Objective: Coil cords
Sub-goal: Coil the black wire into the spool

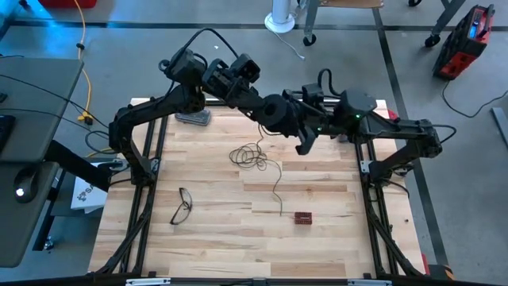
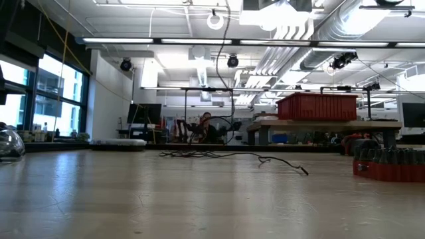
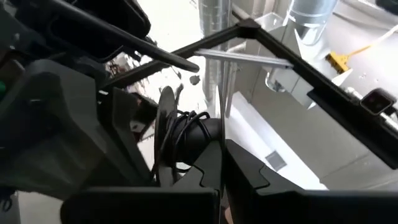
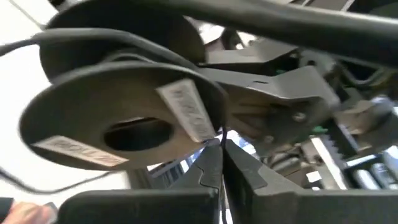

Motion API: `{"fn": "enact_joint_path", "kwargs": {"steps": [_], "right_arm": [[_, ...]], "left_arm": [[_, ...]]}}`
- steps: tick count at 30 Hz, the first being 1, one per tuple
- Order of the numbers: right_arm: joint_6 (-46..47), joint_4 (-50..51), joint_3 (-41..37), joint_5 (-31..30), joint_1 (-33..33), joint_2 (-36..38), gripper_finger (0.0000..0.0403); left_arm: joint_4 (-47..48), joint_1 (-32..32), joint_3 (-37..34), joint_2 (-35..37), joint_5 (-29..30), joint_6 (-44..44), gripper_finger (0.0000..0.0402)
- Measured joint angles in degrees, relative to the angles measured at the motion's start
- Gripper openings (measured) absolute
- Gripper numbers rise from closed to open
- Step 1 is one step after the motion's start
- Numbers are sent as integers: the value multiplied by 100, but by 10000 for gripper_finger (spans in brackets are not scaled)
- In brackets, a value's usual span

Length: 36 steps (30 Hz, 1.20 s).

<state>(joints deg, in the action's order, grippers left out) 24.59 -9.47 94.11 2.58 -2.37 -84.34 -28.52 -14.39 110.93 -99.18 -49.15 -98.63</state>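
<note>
Both arms are raised high over the table's far middle, and their grippers meet at a small black reel (image 4: pixel 124 118) with dark wire wound on its hub (image 3: pixel 185 132). My left gripper (image 3: pixel 221 152) and my right gripper (image 4: pixel 221 152) are both shut beside the reel. From up there one thin strand (image 2: pixel 232 79) hangs down to the rest of the cord (image 1: pixel 250 155). That part lies in loose loops on the wood, with its tail (image 1: pixel 279 208) running toward the near edge. My left gripper has its shut fingertips (image 3: pixel 211 163) against the dark end of the reel (image 3: pixel 205 132), next to the wound wire. Whether they pinch the wire or the reel there, I cannot tell. The reel is lifted clear of the table. My right gripper pinches a thin strand of the wire between its two fingertips. The reel's labelled face is toward the wrist camera. The reel is held high above the table, and the wire trails from it.
Black-framed eyeglasses (image 1: pixel 182 205) lie near the table's left side. A small dark red block (image 1: pixel 303 217) sits near the front middle. A grey flat object (image 1: pixel 193 117) lies at the far left. A yellow cable (image 1: pixel 84 48) runs over the floor beyond the table.
</note>
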Motion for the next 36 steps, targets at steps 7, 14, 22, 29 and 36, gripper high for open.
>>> {"fn": "enact_joint_path", "kwargs": {"steps": [7,14,22,29,36], "right_arm": [[-42,-43,0,240,2,-105,0],[91,63,0,863,88,-80,0],[101,-193,0,822,87,-141,0],[71,-262,0,843,85,-203,0],[-201,-676,0,1268,68,-285,0]], "left_arm": [[-65,92,-11,-52,-6,-14,0],[-1065,109,-11,-51,-217,-223,0],[-1029,95,-9,-52,-273,415,0],[-1035,325,-9,-50,-156,658,0],[-1159,496,222,-52,-292,1578,0]]}}
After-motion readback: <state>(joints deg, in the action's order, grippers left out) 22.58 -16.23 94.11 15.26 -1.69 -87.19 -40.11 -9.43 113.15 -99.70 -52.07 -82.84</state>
